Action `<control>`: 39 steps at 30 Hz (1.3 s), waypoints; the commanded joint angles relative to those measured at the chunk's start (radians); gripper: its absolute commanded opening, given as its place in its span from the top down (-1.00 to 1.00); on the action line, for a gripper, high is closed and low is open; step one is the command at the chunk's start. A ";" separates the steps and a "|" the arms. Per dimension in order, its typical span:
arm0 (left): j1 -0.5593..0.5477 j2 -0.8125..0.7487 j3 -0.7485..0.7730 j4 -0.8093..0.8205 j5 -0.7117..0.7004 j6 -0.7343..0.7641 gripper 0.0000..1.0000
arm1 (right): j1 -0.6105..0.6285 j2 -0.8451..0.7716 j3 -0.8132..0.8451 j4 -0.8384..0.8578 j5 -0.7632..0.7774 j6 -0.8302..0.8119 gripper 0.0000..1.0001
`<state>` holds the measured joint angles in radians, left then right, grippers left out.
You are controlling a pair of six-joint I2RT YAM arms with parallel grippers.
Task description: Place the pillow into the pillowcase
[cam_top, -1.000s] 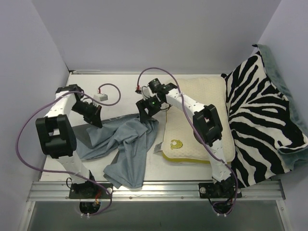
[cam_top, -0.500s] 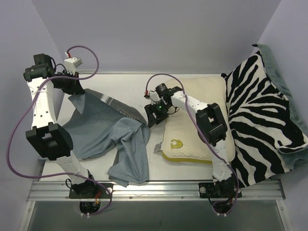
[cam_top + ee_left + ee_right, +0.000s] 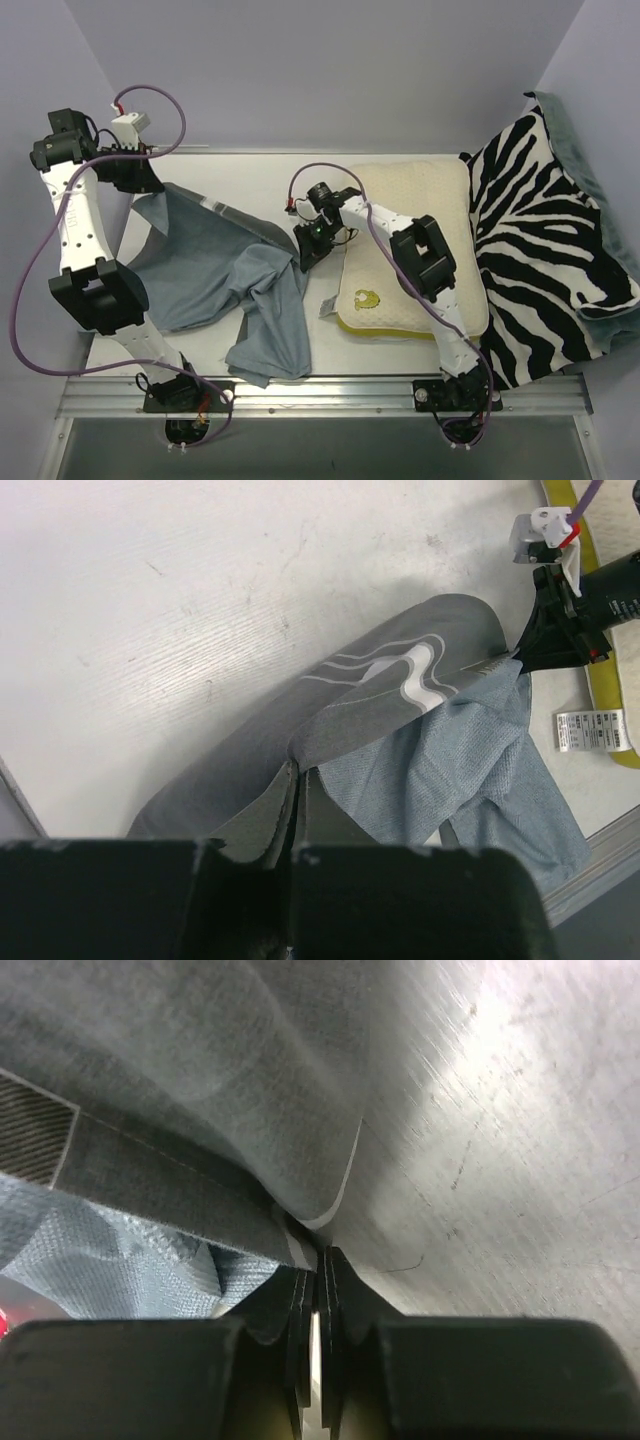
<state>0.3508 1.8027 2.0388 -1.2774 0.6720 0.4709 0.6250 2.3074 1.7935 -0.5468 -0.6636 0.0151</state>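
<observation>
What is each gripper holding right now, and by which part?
Both pinch the pillowcase: left gripper its far-left edge, right gripper the hem nearest the pillow.

From above, one camera takes in the whole table (image 3: 255, 185); both wrist cameras look closely at the pillowcase (image 3: 210, 270).

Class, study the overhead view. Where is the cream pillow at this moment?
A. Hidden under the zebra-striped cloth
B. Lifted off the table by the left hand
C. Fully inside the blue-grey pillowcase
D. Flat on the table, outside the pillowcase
D: the pillow lies flat and uncovered on the table, with the pillowcase on one side of it and the zebra-striped cloth on the other.
</observation>
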 commanded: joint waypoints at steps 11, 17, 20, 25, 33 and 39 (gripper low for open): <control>0.279 -0.225 0.038 0.352 -0.092 -0.147 1.00 | 0.025 -0.503 0.135 -0.137 0.441 -0.360 1.00; 0.398 -0.391 -0.109 0.527 -0.037 -0.207 1.00 | 0.096 -0.699 0.020 -0.151 0.478 -0.523 1.00; 0.560 -0.505 -0.143 0.602 0.018 -0.271 1.00 | 0.157 -0.814 -0.080 -0.151 0.492 -0.613 1.00; 0.830 -0.572 -0.135 0.742 0.164 -0.398 1.00 | 0.191 -0.951 -0.115 -0.133 0.359 -0.701 1.00; 0.780 -0.539 -0.121 0.960 0.106 -0.595 1.00 | 0.142 -0.982 -0.210 0.272 0.288 -0.682 1.00; 0.298 -0.500 -0.298 0.955 -0.263 -0.335 1.00 | 0.001 -0.677 -0.057 0.304 0.359 -0.610 1.00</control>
<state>0.8055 1.1938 1.8317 -0.4370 0.8288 -0.0208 0.7166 1.4826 1.6920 -0.1825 -0.4564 -0.6331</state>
